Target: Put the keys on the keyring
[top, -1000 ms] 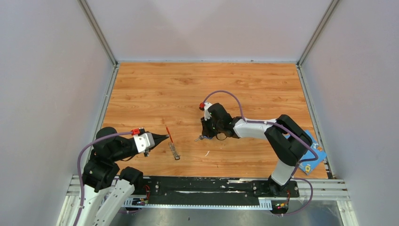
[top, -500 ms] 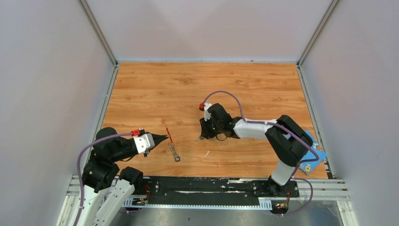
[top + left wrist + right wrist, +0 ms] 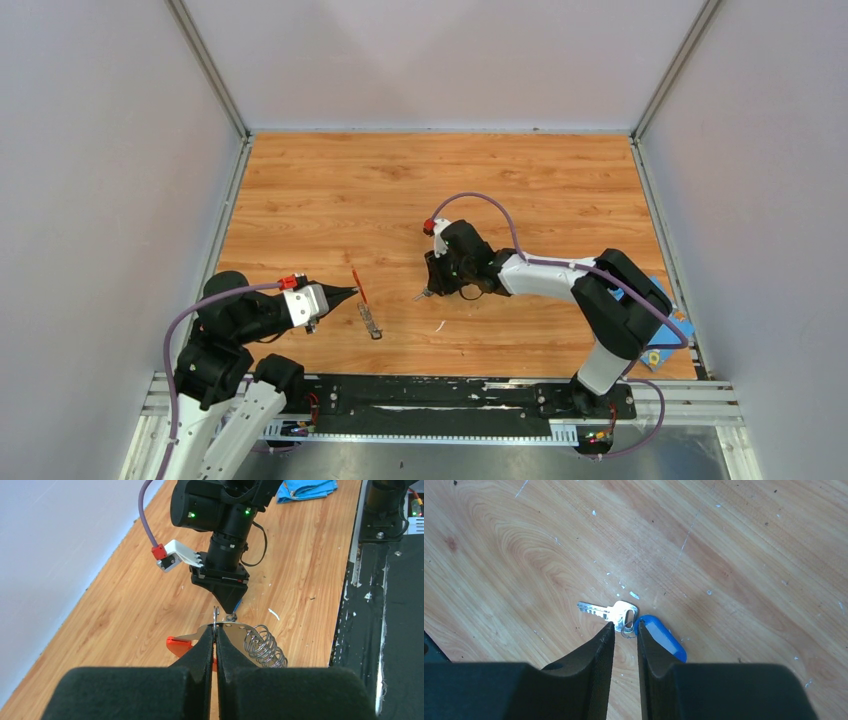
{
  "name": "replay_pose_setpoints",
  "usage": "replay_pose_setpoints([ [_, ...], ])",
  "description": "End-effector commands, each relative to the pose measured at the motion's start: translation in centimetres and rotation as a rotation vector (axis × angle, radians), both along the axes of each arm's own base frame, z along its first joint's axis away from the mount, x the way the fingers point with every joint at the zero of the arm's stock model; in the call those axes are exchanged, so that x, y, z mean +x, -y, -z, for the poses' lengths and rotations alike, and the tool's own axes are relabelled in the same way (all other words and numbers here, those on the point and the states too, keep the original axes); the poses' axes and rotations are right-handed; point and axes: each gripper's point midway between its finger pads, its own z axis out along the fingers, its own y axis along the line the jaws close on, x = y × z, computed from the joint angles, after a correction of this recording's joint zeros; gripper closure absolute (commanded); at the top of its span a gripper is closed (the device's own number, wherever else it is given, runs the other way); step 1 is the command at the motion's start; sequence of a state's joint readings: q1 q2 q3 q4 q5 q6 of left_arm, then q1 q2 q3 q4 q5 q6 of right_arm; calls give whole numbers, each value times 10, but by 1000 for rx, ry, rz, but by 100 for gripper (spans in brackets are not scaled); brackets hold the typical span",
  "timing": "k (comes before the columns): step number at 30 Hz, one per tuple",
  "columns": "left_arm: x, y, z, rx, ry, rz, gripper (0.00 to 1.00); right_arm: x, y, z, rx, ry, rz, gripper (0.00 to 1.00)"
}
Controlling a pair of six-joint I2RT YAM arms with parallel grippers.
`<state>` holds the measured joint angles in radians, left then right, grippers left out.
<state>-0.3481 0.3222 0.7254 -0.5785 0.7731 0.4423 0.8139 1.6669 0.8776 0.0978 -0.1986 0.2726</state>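
Keys: none on yet; one lies on table at my right gripper's slightly parted jaws, left gripper pinching keyring.

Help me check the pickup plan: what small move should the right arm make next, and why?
Probably lower the right gripper a touch and close on the key at its head. Its jaws stand slightly apart, tips either side of the small ring joining the key to its blue tag, and the key lies flat on the table, not yet lifted. The left gripper is shut on the keyring.
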Motion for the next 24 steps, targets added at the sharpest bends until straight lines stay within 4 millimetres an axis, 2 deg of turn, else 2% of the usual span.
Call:
replay_pose_setpoints([
  [1, 0, -3, -8, -6, 44, -15, 100, -10, 8, 10, -43, -30, 13, 75],
  [17, 0, -3, -12, -5, 54, -12, 100, -12, 2, 21, -67, -82, 10, 69],
  [20, 0, -3, -11, -4, 52, -11, 100, -11, 0, 18, -65, -71, 8, 72],
  [24, 1, -3, -13, -4, 57, -11, 100, -8, -4, 14, -55, -51, 4, 81],
])
